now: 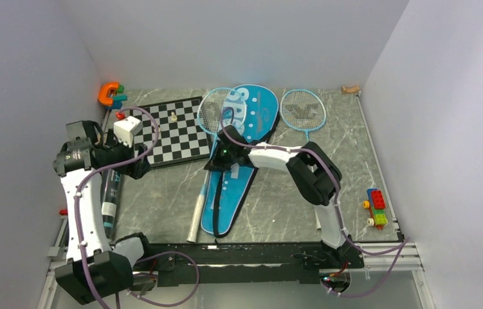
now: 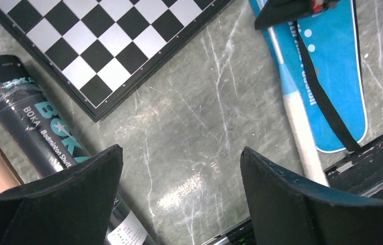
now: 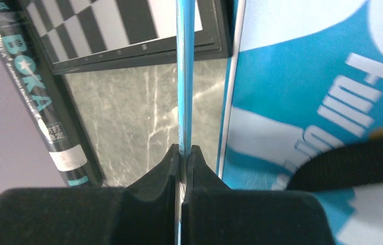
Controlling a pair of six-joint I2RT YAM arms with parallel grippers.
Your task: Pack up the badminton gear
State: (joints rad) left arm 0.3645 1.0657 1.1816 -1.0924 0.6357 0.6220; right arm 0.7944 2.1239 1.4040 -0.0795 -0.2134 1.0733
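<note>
My right gripper (image 1: 218, 161) is shut on the thin light-blue shaft (image 3: 184, 92) of a racket; the jaws pinch it in the right wrist view (image 3: 183, 150). That racket's head (image 1: 216, 109) lies partly on the blue bag (image 1: 242, 154), and its beige handle (image 1: 196, 219) points at the near edge. The second racket (image 1: 303, 109) lies at the back right. The black tube (image 1: 111, 199) lies along the left edge. My left gripper (image 1: 137, 168) is open and empty above bare table (image 2: 181, 153), with the tube (image 2: 41, 132) by its left finger. No shuttlecocks show.
A black-and-white chessboard (image 1: 174, 132) lies at the back left with a pale piece on it. An orange clamp (image 1: 109, 94) sits in the back left corner. Coloured toy bricks (image 1: 375, 207) lie near the right wall. The bag's black strap (image 3: 352, 163) crosses the bag.
</note>
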